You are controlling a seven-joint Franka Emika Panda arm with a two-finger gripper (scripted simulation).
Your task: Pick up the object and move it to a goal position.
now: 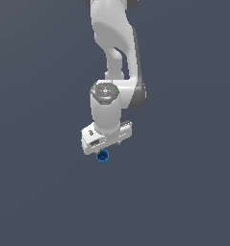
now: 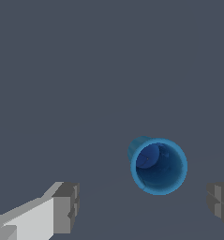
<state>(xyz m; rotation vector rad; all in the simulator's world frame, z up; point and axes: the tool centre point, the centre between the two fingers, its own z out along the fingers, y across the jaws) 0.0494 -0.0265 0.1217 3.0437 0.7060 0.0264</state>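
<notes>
Blue cup (image 2: 159, 165) sits upright on the grey surface (image 1: 39, 192), low centre of the exterior view, gripper (image 2: 142, 204) spread above, likely lining up the grasp.

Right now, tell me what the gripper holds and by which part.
Nothing. The gripper is open, its fingers apart from the blue cup, which stands untouched.

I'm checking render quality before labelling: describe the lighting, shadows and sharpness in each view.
Exterior view: flat, even light on the grey floor, no clear cast shadow under the arm; soft, low-resolution edges, and the blue cup is tiny. Wrist view: the cup is large with a sharp rim and darker hollow; the tool fingers look blocky; no glare.
</notes>
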